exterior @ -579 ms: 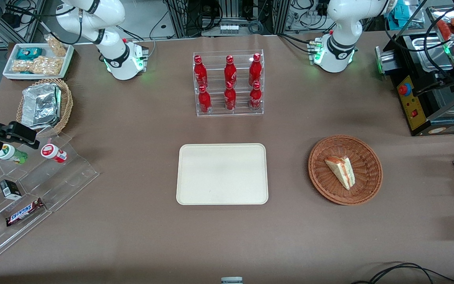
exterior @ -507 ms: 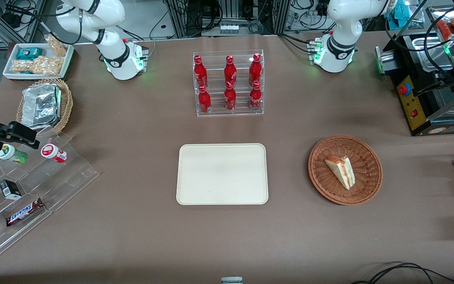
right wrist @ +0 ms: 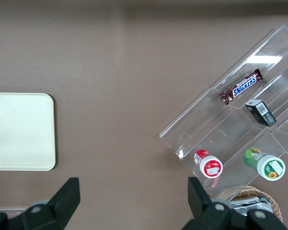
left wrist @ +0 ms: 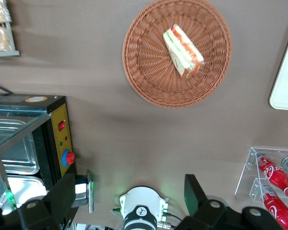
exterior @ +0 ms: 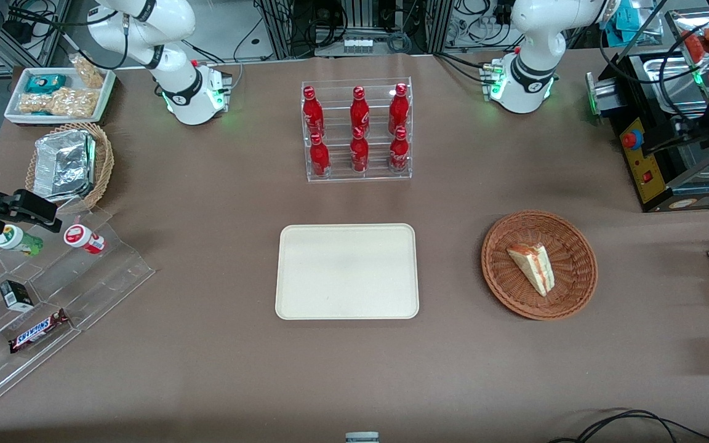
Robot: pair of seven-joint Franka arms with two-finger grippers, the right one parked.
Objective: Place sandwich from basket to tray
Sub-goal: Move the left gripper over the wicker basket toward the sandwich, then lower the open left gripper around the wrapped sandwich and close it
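Table (exterior: 207, 369): sandwich (exterior: 533, 267) in basket (exterior: 576, 295), jaws (left wrist: 129, 191) apart.

Clear rack of six red bottles (exterior: 357, 130) at upper centre of the brown table (exterior: 219, 369), foil containers in a tan basket (exterior: 71, 165) at left, stepped acrylic shelf (exterior: 53, 307) below it (Snickers bar (exterior: 39, 330), two small jars), white snack tray (exterior: 62, 93) upper left, black machine with red button (exterior: 647, 157) at right.

brown table (exterior: 207, 369) carries tray (exterior: 346, 271), basket (exterior: 570, 295), bottle rack (exterior: 357, 129).
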